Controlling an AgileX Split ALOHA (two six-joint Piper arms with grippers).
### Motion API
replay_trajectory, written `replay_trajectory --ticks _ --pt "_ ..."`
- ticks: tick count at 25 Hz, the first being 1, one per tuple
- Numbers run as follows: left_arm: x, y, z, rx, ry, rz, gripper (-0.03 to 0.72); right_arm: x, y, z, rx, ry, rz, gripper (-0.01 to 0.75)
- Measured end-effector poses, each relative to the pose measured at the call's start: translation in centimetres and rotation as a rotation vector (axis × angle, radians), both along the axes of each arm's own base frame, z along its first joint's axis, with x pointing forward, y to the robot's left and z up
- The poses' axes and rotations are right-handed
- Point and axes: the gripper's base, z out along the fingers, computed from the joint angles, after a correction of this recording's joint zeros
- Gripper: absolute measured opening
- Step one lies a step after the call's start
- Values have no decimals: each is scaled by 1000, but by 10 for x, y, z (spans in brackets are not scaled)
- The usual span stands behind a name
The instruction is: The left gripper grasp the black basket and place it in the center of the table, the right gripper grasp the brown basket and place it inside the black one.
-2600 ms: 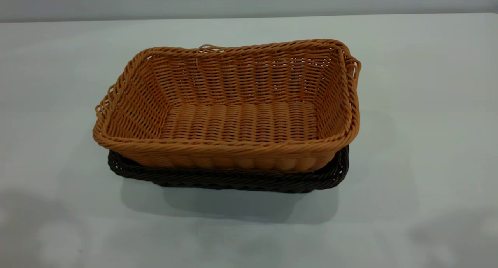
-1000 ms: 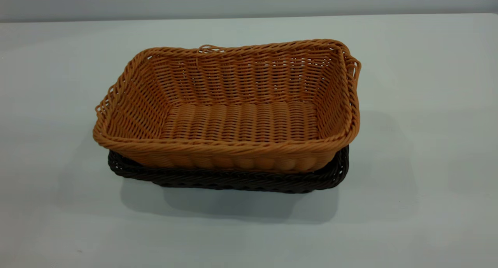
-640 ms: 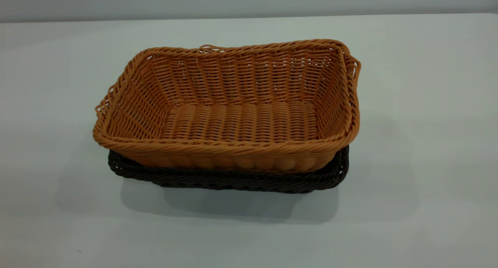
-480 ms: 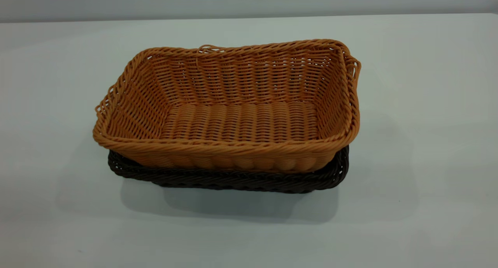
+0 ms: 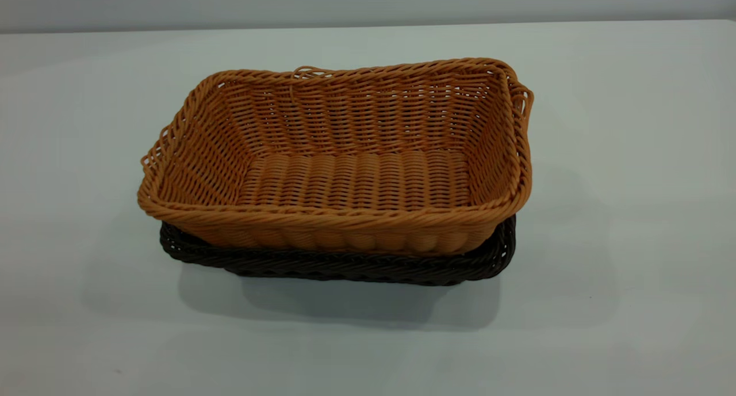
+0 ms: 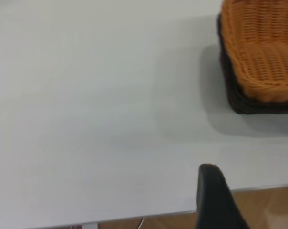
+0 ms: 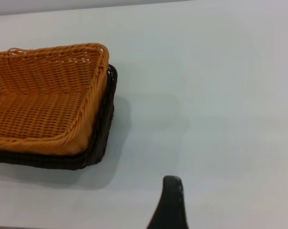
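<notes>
Sitting mid-table, the brown basket is nested inside the black basket, whose dark braided rim shows only along the near side and right corner in the exterior view. The table is bare white on every side of the pair, wide open left, right and toward the far edge. The brown basket's woven floor holds nothing; its rim rides above the black rim, slightly higher at the left. Neither arm appears in the exterior view. The left wrist view shows the left gripper as one dark finger at the table's edge, well apart from the black basket; cannot tell how wide it stands. The right wrist view shows the right gripper as one dark finger over bare table, near the black basket's corner; spread likewise not readable.
</notes>
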Motion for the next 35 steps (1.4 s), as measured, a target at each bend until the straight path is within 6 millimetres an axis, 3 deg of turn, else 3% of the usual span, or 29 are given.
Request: replay_trajectory --ticks 35 --pt "0 0 0 0 0 27 349 0 0 0 1 0 0 575"
